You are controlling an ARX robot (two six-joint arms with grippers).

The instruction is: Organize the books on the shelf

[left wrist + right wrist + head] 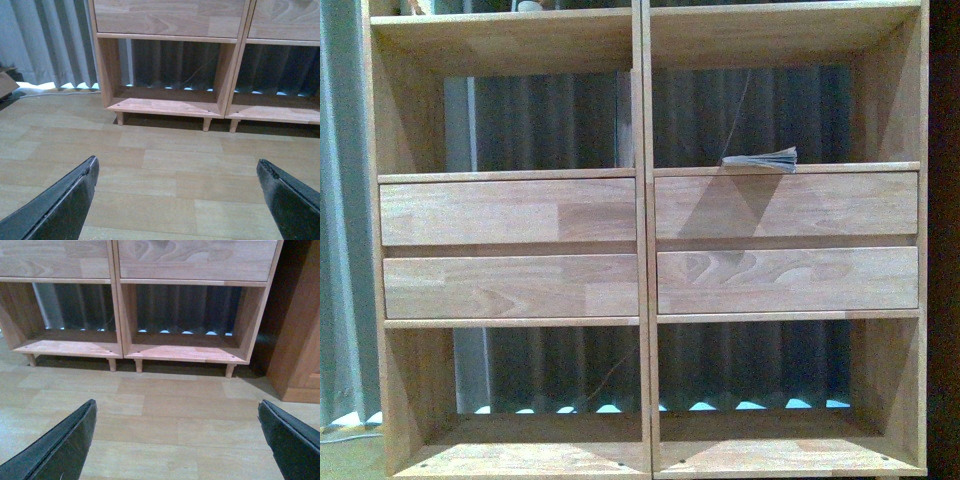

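The light-wood shelf (pixel 510 210) fills the front view, with four drawer fronts across its middle. A small book (pixel 761 159) lies flat, pages fanned, on the board above the right drawers. A thin tall book (pixel 624 120) seems to stand against the centre divider in the left compartment. Neither gripper shows in the front view. My left gripper (pixel 176 161) is open and empty, low over the floor, facing the shelf's bottom left compartment (pixel 165 106). My right gripper (pixel 176 403) is open and empty, facing the bottom right compartment (pixel 185 352).
A grey curtain (pixel 340 250) hangs behind and to the left of the shelf. The floor (pixel 170 170) is pale wood laminate. Dark wood furniture (pixel 300 340) stands right of the shelf. A cardboard piece (pixel 6 82) lies at the far left.
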